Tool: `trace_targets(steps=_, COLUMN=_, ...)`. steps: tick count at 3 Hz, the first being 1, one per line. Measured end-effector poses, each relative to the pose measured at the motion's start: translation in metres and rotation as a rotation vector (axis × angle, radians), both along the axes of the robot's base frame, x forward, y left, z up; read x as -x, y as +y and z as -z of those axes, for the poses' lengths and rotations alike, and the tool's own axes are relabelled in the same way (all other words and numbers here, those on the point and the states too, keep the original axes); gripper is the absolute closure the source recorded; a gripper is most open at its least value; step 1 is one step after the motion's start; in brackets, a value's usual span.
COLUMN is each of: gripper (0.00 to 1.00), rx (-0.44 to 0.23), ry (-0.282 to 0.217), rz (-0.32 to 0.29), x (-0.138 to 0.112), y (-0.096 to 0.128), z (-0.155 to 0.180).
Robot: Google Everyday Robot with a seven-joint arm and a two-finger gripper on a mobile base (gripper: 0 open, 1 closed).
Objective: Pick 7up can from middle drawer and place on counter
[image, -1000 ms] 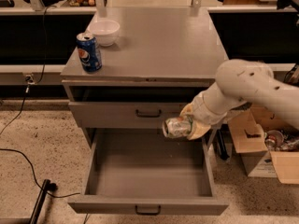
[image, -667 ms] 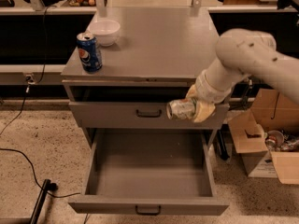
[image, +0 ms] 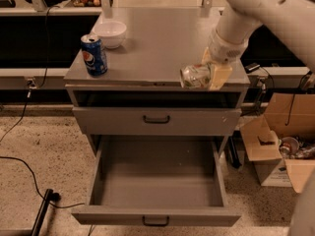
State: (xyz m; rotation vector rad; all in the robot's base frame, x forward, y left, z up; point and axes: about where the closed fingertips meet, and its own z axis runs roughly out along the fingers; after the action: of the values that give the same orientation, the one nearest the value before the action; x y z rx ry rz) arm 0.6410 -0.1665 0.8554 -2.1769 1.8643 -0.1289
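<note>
My gripper is shut on the 7up can, a silver-white can held on its side with its shiny metal end facing left. It hangs over the front right edge of the counter, the flat grey top of the drawer cabinet. The middle drawer is pulled wide open below, and its grey floor shows nothing inside. My white arm comes in from the upper right.
A blue Pepsi can stands at the counter's front left, with a white bowl behind it. A shut drawer front with a black handle sits above the open drawer. Open cardboard boxes stand on the floor at right. Black cables lie at left.
My gripper has lifted the 7up can from in front of the drawers up to the counter's front right edge. The arm has risen with it.
</note>
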Motion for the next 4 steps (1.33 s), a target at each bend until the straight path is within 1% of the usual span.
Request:
trace_targets(steps=1, gripper=1.0, rx=0.009, ry=-0.002, rz=0.045, x=-0.025, y=-0.002, z=-0.027)
trace_targets(steps=2, gripper=1.0, rx=-0.047, ry=-0.021, rz=0.088, x=-0.054, y=0.003, z=-0.024)
trace_targets(steps=3, gripper=0.81, rx=-0.105, ry=-0.056, rz=0.142, x=-0.075, y=0.003, z=-0.015)
trace_targets(steps=4, gripper=0.58, rx=-0.104, ry=-0.054, rz=0.139, x=-0.076, y=0.005, z=-0.012)
